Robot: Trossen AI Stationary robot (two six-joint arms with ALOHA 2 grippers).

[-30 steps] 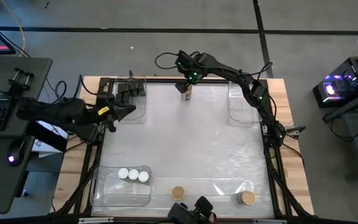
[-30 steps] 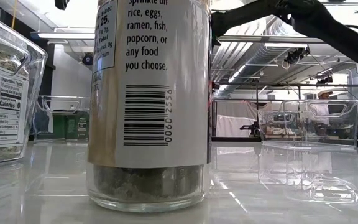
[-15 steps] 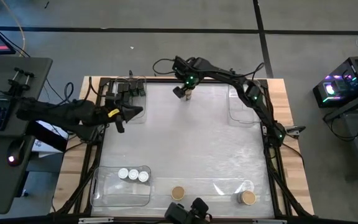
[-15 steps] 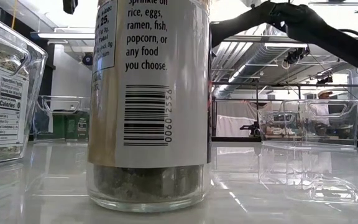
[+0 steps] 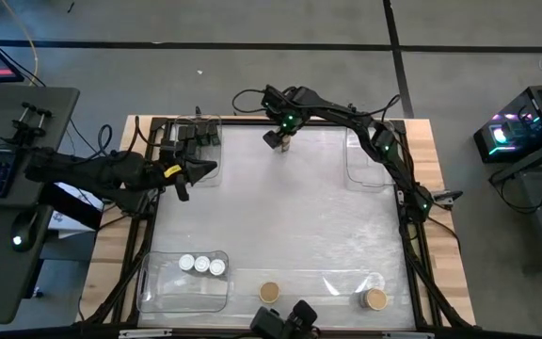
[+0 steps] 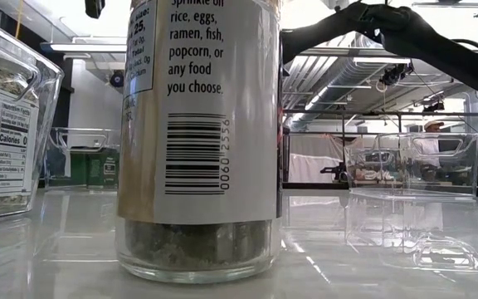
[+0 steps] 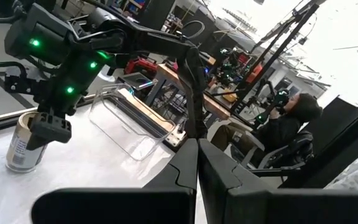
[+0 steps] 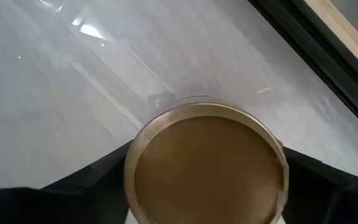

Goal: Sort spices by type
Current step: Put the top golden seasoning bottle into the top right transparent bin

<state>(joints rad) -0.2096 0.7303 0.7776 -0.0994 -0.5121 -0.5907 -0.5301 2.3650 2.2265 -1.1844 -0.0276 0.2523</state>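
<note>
Right gripper (image 5: 279, 139) lower around tan-topped jar (image 8: 207, 165)

The high view looked straight down on the whole table (image 5: 280, 226) from well above. The low view sat at table-top height, almost against a labelled jar (image 6: 199, 141), facing level toward the room beyond. The left wrist view faced across the table toward the right arm over a tan-lidded jar (image 7: 25, 144); the right wrist view looked closely down on probably that same jar.
</note>
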